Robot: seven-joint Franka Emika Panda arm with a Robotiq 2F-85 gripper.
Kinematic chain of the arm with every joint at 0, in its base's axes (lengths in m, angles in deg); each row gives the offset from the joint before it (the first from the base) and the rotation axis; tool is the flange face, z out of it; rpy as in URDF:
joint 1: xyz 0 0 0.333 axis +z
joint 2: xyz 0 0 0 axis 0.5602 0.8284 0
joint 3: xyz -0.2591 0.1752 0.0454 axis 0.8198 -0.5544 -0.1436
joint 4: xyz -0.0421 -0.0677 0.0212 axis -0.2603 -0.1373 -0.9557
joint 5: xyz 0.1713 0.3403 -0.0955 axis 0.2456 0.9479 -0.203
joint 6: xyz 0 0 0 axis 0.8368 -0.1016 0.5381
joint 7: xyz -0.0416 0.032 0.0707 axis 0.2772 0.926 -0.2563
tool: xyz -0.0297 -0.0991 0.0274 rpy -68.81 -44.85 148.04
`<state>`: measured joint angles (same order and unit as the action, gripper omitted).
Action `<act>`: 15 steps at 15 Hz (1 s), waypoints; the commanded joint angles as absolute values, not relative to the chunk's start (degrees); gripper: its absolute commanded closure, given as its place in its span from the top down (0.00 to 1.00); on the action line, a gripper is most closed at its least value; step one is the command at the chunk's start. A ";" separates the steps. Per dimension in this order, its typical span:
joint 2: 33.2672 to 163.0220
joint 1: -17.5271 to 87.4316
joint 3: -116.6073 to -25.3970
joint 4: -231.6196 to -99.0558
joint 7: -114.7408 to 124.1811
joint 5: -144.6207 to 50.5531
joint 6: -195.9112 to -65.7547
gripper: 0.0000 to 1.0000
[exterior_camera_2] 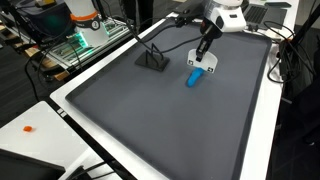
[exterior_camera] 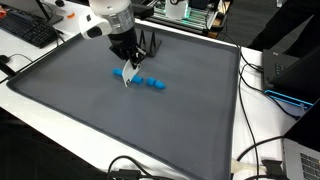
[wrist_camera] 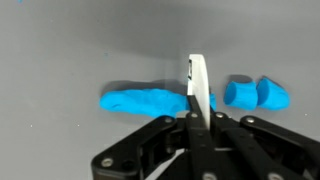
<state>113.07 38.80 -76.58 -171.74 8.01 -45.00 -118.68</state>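
Note:
My gripper [wrist_camera: 198, 112] is shut on a thin white blade-like tool [wrist_camera: 199, 82], held upright with its edge down against a long blue strip of soft dough [wrist_camera: 140, 101] on the grey mat. Two small cut blue pieces [wrist_camera: 255, 93] lie just beside the strip. In an exterior view the gripper [exterior_camera: 126, 68] stands over the blue pieces [exterior_camera: 150, 82] near the middle of the mat. In an exterior view the gripper [exterior_camera_2: 203, 55] holds the white tool above the blue dough [exterior_camera_2: 194, 77].
The large grey mat [exterior_camera: 100, 120] covers the table. A black stand [exterior_camera_2: 153, 60] sits on the mat near the far side. A keyboard [exterior_camera: 25, 30], cables [exterior_camera: 262, 150] and equipment surround the mat's edges.

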 commanded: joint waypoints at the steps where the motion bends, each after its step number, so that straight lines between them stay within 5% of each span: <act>1: 114.80 38.44 -76.62 -171.88 9.22 -45.89 -120.19 0.01; 15: 116.87 37.98 -76.94 -172.53 10.36 -45.17 -121.47 0.01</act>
<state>114.94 38.69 -76.58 -171.75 9.33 -45.10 -120.15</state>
